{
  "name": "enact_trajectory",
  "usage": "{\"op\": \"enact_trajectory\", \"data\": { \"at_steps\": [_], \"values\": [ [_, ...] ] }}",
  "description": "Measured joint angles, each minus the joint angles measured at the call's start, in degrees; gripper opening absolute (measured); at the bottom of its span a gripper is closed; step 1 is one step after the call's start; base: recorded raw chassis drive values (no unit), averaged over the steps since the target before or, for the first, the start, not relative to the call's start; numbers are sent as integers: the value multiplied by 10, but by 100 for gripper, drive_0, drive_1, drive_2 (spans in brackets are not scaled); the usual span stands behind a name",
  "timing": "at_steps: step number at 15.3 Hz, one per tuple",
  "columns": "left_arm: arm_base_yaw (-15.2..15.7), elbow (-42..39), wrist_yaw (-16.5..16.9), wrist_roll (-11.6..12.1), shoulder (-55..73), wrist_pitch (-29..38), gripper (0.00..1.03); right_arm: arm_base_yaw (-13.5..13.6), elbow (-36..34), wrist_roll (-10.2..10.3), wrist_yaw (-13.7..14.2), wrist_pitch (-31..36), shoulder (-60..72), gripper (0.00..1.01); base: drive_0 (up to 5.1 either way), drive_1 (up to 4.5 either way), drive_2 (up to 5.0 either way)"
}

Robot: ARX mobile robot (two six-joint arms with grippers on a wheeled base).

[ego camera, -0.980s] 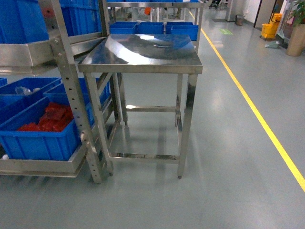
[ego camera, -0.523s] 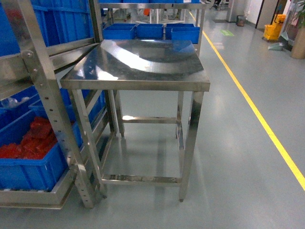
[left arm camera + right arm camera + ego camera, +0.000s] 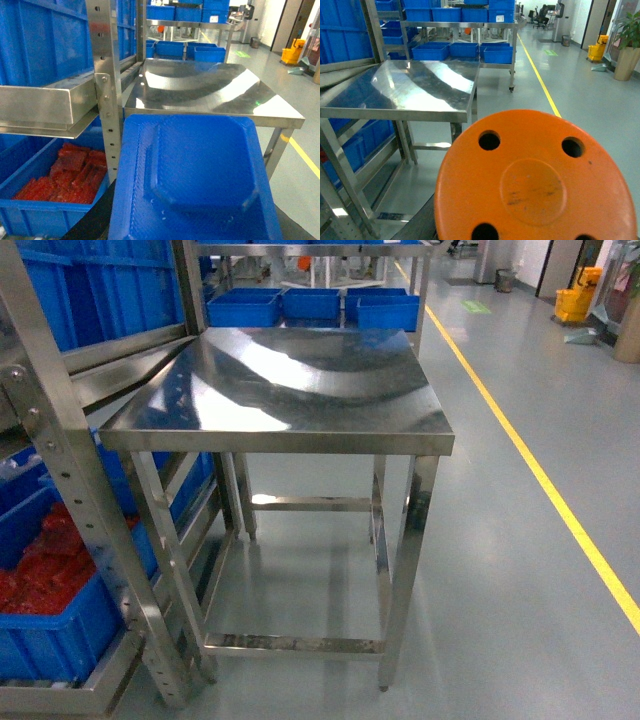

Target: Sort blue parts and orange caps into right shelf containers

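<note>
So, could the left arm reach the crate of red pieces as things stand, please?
Probably not directly: the crate sits low under the shelf rail, with the perforated upright partly in front.

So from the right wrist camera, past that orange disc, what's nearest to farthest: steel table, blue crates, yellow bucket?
1. Steel table, left, just beyond the orange disc.
2. Blue crates, centre, behind the table.
3. Yellow bucket, far right, down the aisle.
</note>
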Motion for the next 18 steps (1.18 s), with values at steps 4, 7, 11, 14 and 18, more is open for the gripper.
{"op": "enact_trajectory", "data": {
  "at_steps": [4,7,11,14,18],
  "values": [
    [0,0,0,0,0,3,41,0,0,0,0,3,0,43,-458,187,360],
    [0,0,0,0,0,4,41,0,0,0,0,4,0,43,-494,239,239],
    [0,0,0,0,0,3,41,0,0,0,0,3,0,43,-479,257,257],
    [0,0,-1,0,0,3,41,0,0,0,-1,2,0,43,-494,242,242],
    [0,0,0,0,0,5,41,0,0,0,-1,4,0,43,-500,237,237]
  ]
}}
